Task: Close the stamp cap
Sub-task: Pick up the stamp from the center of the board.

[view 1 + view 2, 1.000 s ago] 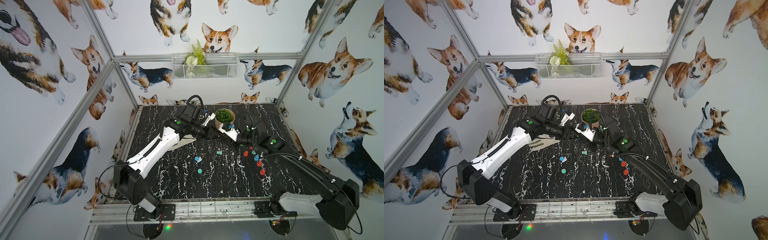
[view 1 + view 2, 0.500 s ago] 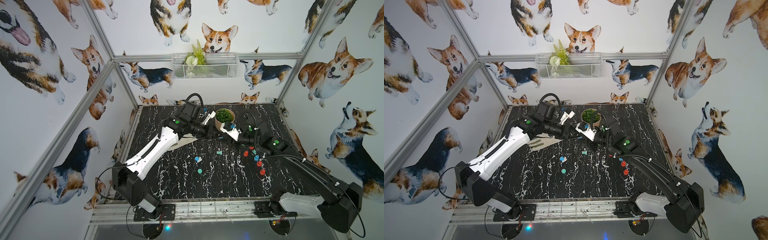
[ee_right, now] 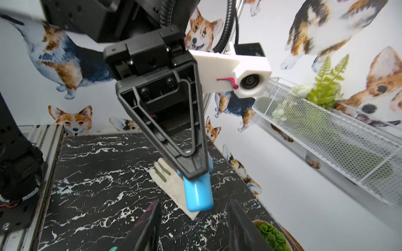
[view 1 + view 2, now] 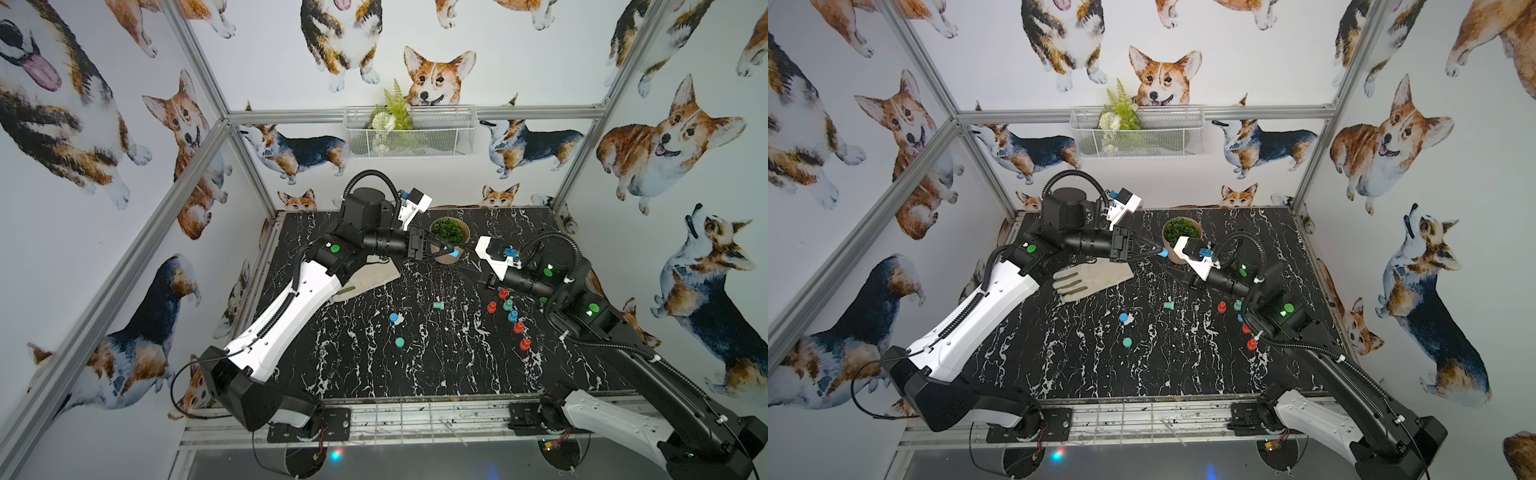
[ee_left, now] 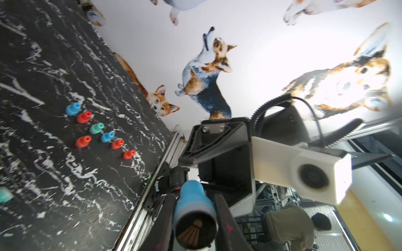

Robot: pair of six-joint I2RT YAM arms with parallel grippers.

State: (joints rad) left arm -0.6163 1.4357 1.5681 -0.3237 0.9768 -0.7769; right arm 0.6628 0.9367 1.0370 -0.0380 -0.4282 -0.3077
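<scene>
In both top views my left gripper (image 4: pixel 451 250) hangs above the table's back part, in front of the plant pot. It is shut on a blue stamp (image 4: pixel 456 252). In the left wrist view the stamp (image 5: pixel 193 202) sits clamped between the two fingers of the left gripper (image 5: pixel 194 219), and its near end shows a dark face with a brown pattern. The stamp's rounded closed end (image 3: pixel 198 193) points at my right gripper (image 3: pixel 195 226). That gripper is open, with a gap between each finger and the stamp, and holds nothing.
Several capped stamps (image 4: pixel 513 316), red, blue and green, stand in a group at the right. Loose pieces lie mid-table: blue (image 4: pixel 395 318), teal (image 4: pixel 400 341) and teal (image 4: pixel 437 305). A glove (image 4: pixel 370 276) lies under the left arm. A potted plant (image 4: pixel 449 230) stands at the back, and a wire basket (image 4: pixel 409 133) hangs on the wall.
My right gripper's jaws have opened and come off the blue stamp's end, and the right arm has drawn back slightly. The left gripper keeps hold of the stamp.
</scene>
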